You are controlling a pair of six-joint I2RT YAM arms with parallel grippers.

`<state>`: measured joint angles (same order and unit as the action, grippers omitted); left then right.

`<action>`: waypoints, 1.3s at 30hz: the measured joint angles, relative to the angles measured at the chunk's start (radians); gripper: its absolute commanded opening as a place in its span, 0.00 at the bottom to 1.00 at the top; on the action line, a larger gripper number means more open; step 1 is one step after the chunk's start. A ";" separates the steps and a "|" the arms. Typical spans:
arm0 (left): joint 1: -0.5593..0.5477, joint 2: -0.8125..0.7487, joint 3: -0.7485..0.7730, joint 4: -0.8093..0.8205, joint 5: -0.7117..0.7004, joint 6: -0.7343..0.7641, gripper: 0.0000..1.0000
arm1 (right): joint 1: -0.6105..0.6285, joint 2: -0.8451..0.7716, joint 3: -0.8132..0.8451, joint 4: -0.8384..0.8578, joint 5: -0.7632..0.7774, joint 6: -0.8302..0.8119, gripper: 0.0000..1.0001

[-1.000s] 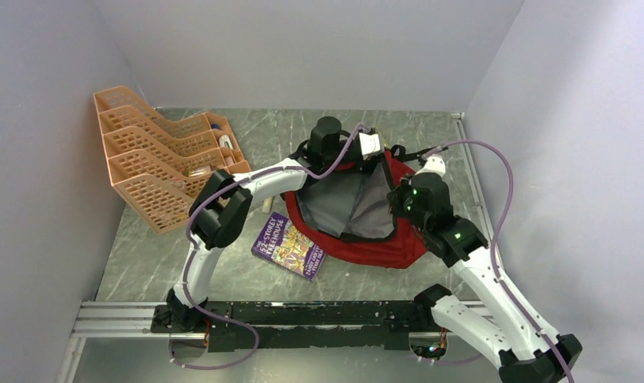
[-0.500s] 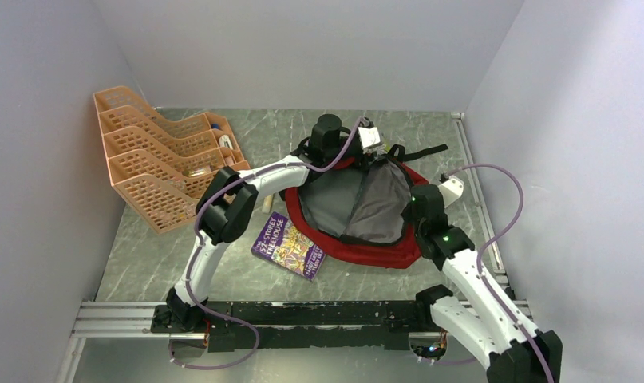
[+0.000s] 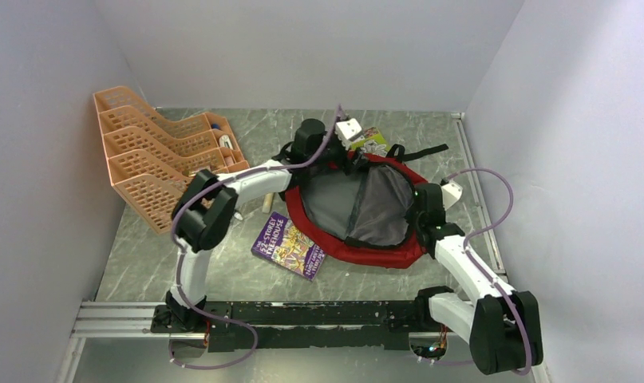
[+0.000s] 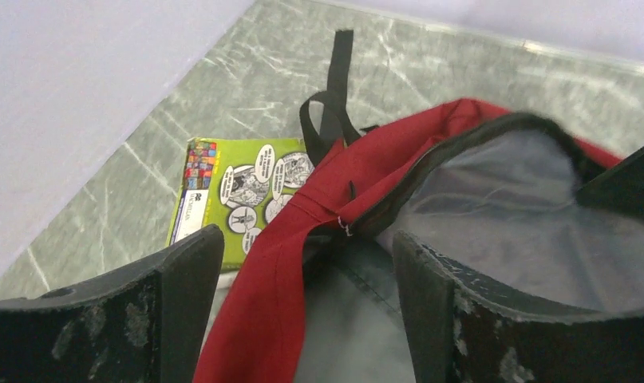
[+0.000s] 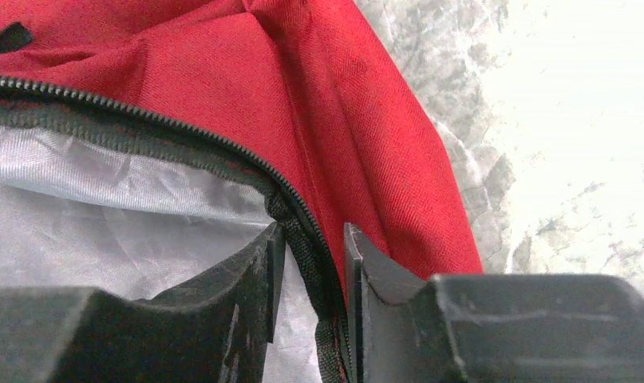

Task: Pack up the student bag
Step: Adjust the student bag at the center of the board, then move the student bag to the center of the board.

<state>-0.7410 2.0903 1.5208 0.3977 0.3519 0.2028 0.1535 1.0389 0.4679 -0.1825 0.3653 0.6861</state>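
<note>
Lying unzipped on the table [image 3: 183, 263], grey lining up, the student bag [image 3: 366, 254] has L gripper [image 4: 306, 243] at its far rim, fingers wide apart astride the red edge. R gripper [image 5: 310, 239] at bag's right rim, fingers narrowly parted w/ zip edge between. Green book [image 4: 223, 191] just beyond bag.

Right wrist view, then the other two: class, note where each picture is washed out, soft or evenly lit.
Right wrist view: the table washes out white at upper right; the student bag shows crisp weave, the right gripper's fingers soft. Left wrist view: even light, left gripper's fingers soft. Top external view: diffuse light, no glare, faint shadows.
</note>
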 measured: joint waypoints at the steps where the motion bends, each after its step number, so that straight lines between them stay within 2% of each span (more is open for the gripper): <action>1: 0.003 -0.034 -0.026 -0.002 -0.005 -0.029 0.83 | -0.002 -0.006 0.000 0.003 0.000 -0.010 0.41; 5: 0.011 -0.188 -0.138 -0.005 -0.039 -0.171 0.83 | -0.004 -0.072 0.005 -0.021 0.013 -0.040 0.46; 9: 0.011 -0.301 -0.164 -0.069 -0.109 -0.311 0.87 | -0.004 -0.201 0.053 -0.114 0.062 -0.051 0.48; 15: 0.042 -0.402 -0.179 -0.292 -0.260 -0.465 0.90 | -0.006 -0.309 0.225 -0.262 0.144 -0.025 0.49; 18: 0.094 -0.476 -0.264 -0.385 -0.353 -0.532 0.91 | -0.007 -0.336 0.277 -0.312 0.145 -0.037 0.50; 24: 0.154 -0.600 -0.416 -0.499 -0.507 -0.578 0.93 | -0.008 -0.299 0.394 -0.399 0.013 -0.108 0.54; 29: 0.160 -0.608 -0.438 -0.520 -0.509 -0.575 0.94 | 0.010 -0.164 0.509 -0.416 -0.158 -0.105 0.60; 33: 0.162 -0.567 -0.433 -0.534 -0.489 -0.554 0.95 | 0.153 -0.068 0.508 -0.442 -0.180 -0.075 0.63; 39: 0.163 -0.493 -0.417 -0.567 -0.464 -0.512 0.95 | 0.469 0.155 0.603 -0.494 -0.068 -0.031 0.68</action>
<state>-0.5785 1.5970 1.1042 -0.1696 -0.1123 -0.3092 0.6224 1.1942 1.0710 -0.6765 0.2974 0.6552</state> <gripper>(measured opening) 0.943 0.653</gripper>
